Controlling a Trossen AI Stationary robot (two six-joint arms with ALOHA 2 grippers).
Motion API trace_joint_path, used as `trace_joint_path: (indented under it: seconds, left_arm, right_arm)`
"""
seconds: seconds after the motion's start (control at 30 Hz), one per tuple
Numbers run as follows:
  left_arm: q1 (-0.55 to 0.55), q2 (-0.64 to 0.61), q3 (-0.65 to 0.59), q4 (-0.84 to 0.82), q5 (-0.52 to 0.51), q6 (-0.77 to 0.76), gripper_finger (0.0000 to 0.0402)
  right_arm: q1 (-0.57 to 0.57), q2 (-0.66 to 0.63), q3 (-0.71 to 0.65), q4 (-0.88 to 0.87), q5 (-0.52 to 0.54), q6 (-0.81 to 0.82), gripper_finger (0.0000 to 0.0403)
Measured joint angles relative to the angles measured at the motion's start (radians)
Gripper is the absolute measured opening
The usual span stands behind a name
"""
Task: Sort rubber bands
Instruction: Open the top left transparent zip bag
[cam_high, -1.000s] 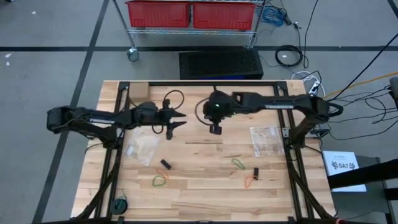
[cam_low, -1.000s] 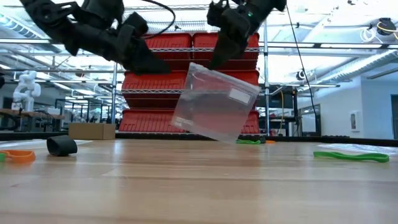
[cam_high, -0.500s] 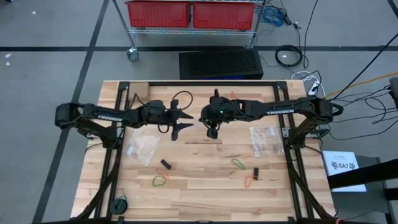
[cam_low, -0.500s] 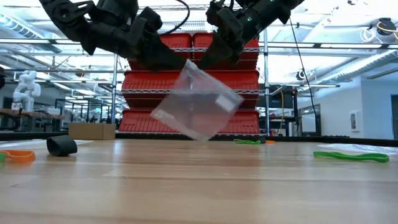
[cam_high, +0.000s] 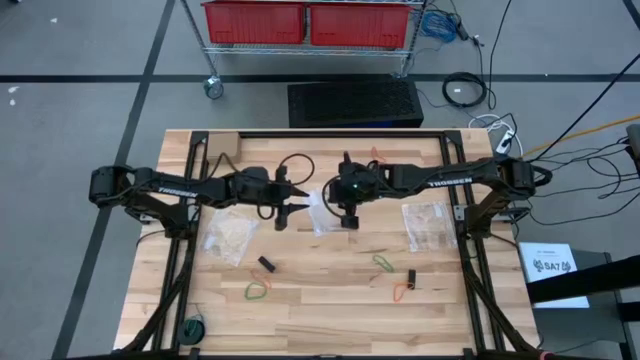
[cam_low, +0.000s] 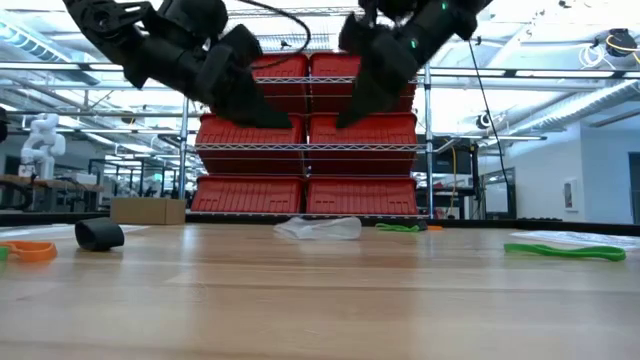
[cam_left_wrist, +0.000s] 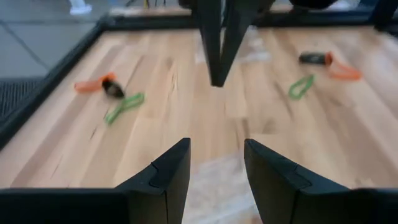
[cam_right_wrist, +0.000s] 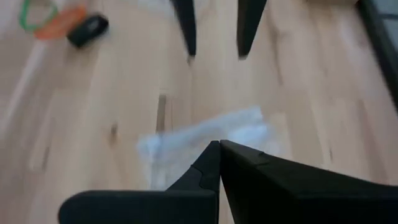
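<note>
A: Two arms over your table (cam_high: 330, 300), mid-board, tips facing each other. Bag between them?

B: Yes, clear bag (cam_high: 320, 213) lies flat on the wood, nobody holds it. Your left gripper (cam_high: 287, 203) hangs above with fingers apart; your right gripper (cam_high: 349, 216) has fingers pressed together, empty.

A: Other bags?

B: One at each side, (cam_high: 229, 236) and (cam_high: 428, 224).

A: Bands?

B: Loose on the near half: green band (cam_high: 383, 263), green and orange pair (cam_high: 258, 291), orange one (cam_high: 401, 291), black ones (cam_high: 266, 265), (cam_high: 410, 278).
</note>
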Motion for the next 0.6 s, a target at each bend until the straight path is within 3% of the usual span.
trace_joint_path:
  seconds: [0.17, 0.37, 0.5, 0.6]
  left_arm:
    - [-0.001, -0.009, 0.0, -0.023, -0.1, -0.048, 0.0142]
    - [0.004, -0.063, -0.022, -0.038, -0.169, -0.052, 0.0066]
    - [0.025, -0.109, -0.062, -0.04, -0.168, -0.054, 0.0011]
    - [0.044, -0.131, -0.097, -0.026, -0.168, -0.079, 0.0011]
  right_arm:
    - [-0.029, 0.05, -0.084, 0.117, -0.068, 0.056, 0.0036]
    - [0.038, 0.133, -0.131, 0.221, -0.066, 0.057, 0.0105]
    - [0.128, 0.167, -0.126, 0.241, 0.063, -0.01, 0.0137]
    - [0.174, 0.174, -0.123, 0.257, 0.134, -0.041, 0.0147]
